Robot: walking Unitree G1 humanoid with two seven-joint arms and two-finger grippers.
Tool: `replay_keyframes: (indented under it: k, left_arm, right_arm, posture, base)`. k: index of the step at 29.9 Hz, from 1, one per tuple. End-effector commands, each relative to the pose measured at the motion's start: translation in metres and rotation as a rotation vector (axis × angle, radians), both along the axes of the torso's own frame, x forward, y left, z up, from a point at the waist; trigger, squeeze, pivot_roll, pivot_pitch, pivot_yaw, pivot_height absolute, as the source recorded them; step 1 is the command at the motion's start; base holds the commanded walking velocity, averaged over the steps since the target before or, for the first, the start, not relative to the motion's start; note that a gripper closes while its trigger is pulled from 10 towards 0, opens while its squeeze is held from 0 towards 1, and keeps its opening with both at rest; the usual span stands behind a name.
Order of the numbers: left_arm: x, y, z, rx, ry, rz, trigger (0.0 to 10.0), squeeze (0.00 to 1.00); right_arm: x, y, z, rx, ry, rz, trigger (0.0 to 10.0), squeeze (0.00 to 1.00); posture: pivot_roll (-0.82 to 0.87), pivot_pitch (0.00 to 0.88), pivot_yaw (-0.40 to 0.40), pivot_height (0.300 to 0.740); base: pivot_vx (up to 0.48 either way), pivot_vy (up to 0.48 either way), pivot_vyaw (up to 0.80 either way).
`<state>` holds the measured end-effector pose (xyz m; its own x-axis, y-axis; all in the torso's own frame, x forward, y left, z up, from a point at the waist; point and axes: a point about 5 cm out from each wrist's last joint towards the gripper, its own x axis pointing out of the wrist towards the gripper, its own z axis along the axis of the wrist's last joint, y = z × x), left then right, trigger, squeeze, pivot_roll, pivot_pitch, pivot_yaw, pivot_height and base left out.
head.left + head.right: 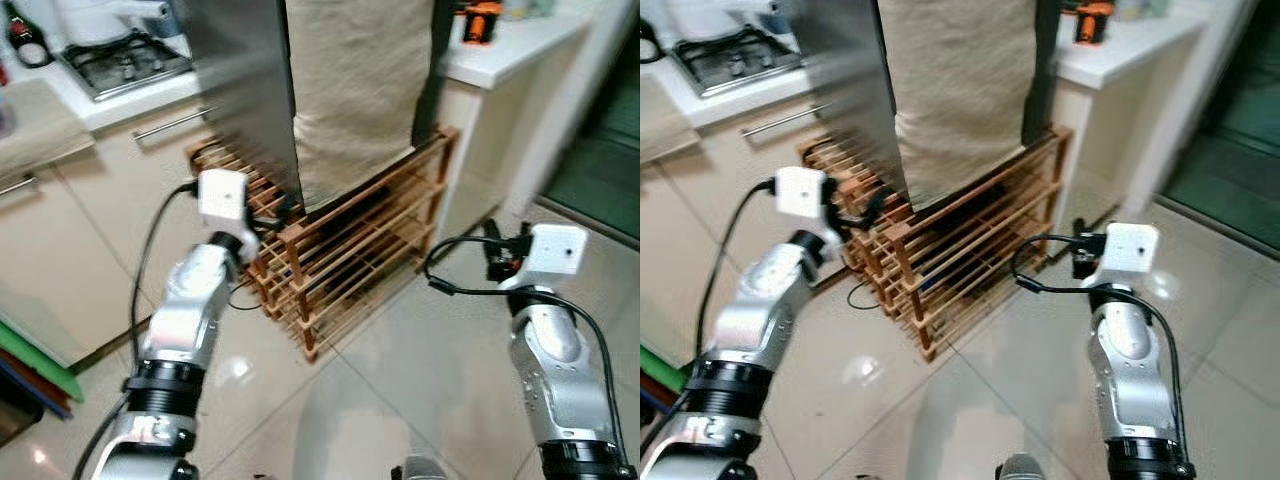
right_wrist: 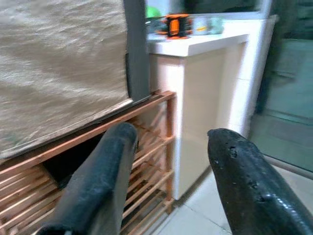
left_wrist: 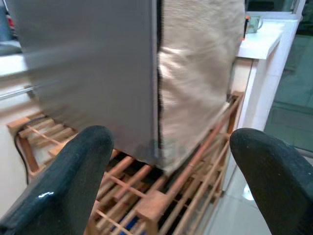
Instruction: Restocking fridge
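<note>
A steel-sided fridge [image 1: 240,80] stands on a wooden slatted rack [image 1: 350,250], and a beige cloth [image 1: 355,90] hangs over its front. My left gripper [image 1: 268,212] is held up at the rack's left corner, just below the fridge's lower edge. In the left wrist view the left gripper [image 3: 171,186] is open, with the fridge's corner between the spread fingers and nothing held. My right gripper [image 1: 503,252] hovers over the floor to the right of the rack. The right wrist view has the right gripper [image 2: 168,161] open and empty, facing the rack's right end.
A gas hob [image 1: 125,60] sits on the counter at the back left above cream cabinets [image 1: 60,230]. A white counter [image 1: 510,50] right of the fridge carries an orange object [image 1: 481,22]. A dark doorway [image 1: 600,170] is at the far right. Glossy floor tiles [image 1: 400,380] lie ahead.
</note>
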<state>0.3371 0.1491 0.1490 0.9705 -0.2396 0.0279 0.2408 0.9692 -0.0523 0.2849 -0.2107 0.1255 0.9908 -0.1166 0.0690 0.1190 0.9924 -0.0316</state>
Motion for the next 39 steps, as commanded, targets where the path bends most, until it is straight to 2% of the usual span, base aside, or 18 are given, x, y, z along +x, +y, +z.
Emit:
replay_keyframes:
  k: [1, 10, 12, 13, 15, 18, 21, 22, 25, 26, 27, 31, 35, 38, 39]
  left_arm:
    - [0.002, -0.011, 0.005, 0.000, -0.016, -0.026, 10.0, 1.00]
    - [0.003, -0.017, 0.000, 0.018, 0.015, -0.057, 10.0, 1.00]
    - [0.003, -0.018, -0.001, 0.023, 0.020, -0.070, 10.0, 1.00]
    - [0.002, -0.022, 0.000, 0.026, 0.001, -0.081, 10.0, 0.00]
    - [0.002, -0.024, 0.001, 0.052, -0.020, -0.067, 10.0, 0.00]
    - [0.001, -0.026, 0.003, 0.028, -0.033, -0.058, 10.0, 0.00]
    - [0.002, -0.027, 0.004, 0.046, -0.042, -0.051, 10.0, 0.00]
    - [0.002, -0.026, 0.005, 0.049, -0.046, -0.042, 10.0, 0.00]
    - [0.003, -0.026, 0.006, 0.059, -0.051, -0.039, 10.0, 0.00]
    - [0.003, -0.026, 0.006, 0.060, -0.054, -0.040, 10.0, 0.00]
    - [0.003, -0.026, 0.006, 0.060, -0.056, -0.039, 10.0, 1.00]
    - [-0.005, -0.020, 0.003, -0.002, -0.037, -0.072, 10.0, 1.00]
    - [-0.019, -0.005, -0.002, -0.010, -0.020, -0.040, 10.0, 1.00]
    - [-0.019, 0.005, 0.000, -0.174, 0.059, 0.064, 10.0, 1.00]
    - [-0.018, 0.005, 0.006, -0.214, 0.059, 0.077, 10.0, 1.00]
  right_arm:
    - [0.001, -0.004, 0.004, -0.024, -0.017, -0.014, 10.0, 1.00]
    - [0.003, -0.001, 0.003, -0.050, -0.018, -0.015, 10.0, 1.00]
    - [0.003, -0.001, 0.002, -0.044, -0.011, -0.016, 10.0, 1.00]
    - [0.003, 0.002, 0.002, -0.033, -0.009, 0.005, 10.0, 1.00]
    - [0.003, 0.004, 0.001, -0.039, -0.006, 0.013, 10.0, 1.00]
    - [0.003, 0.006, 0.002, -0.067, -0.016, 0.015, 10.0, 1.00]
    - [0.006, 0.010, 0.003, -0.110, -0.012, 0.031, 10.0, 1.00]
    - [0.007, 0.012, 0.005, -0.110, -0.020, 0.036, 10.0, 0.00]
    - [0.008, 0.014, 0.008, -0.111, -0.035, 0.038, 10.0, 0.00]
    - [0.007, 0.013, 0.011, -0.089, -0.071, 0.032, 10.0, 1.00]
    - [0.006, 0.012, 0.014, -0.072, -0.098, 0.027, 10.0, 1.00]
    - [0.001, 0.011, 0.018, -0.080, -0.108, 0.017, 10.0, 1.00]
    - [-0.016, 0.011, 0.015, -0.077, -0.113, 0.002, 10.0, 1.00]
    - [-0.024, 0.008, 0.017, -0.095, -0.116, -0.059, 10.0, 1.00]
    - [-0.026, 0.005, 0.022, -0.062, -0.124, -0.096, 10.0, 1.00]
  posture:
    - [-0.21, 0.000, 0.106, 0.720]
    - [-0.21, 0.000, 0.108, 0.720]
    - [-0.21, 0.000, 0.107, 0.720]
    - [-0.22, 0.000, 0.108, 0.720]
    - [-0.22, 0.000, 0.107, 0.720]
    - [-0.22, 0.000, 0.108, 0.720]
    - [-0.21, 0.000, 0.107, 0.720]
    - [-0.21, 0.000, 0.107, 0.720]
    - [-0.21, 0.000, 0.106, 0.720]
    - [-0.21, 0.000, 0.106, 0.720]
    - [-0.21, 0.000, 0.106, 0.720]
    - [-0.21, 0.000, 0.109, 0.720]
    - [-0.21, 0.000, 0.107, 0.720]
    - [-0.21, 0.000, 0.106, 0.720]
    - [-0.20, 0.000, 0.101, 0.720]
  base:
    - [0.000, 0.480, -0.76]
    - [0.000, 0.465, -0.66]
    - [0.000, 0.000, 0.00]
    - [0.000, 0.000, -0.79]
    - [0.000, 0.000, -0.78]
    - [0.000, 0.000, -0.78]
    - [0.000, 0.000, 0.00]
    - [0.000, 0.000, 0.00]
    - [0.000, 0.000, 0.00]
    - [0.000, 0.000, 0.00]
    - [0.000, 0.000, 0.00]
    - [0.000, 0.000, 0.00]
    - [0.000, 0.000, 0.00]
    - [0.000, 0.000, 0.00]
    - [0.000, 0.000, 0.00]
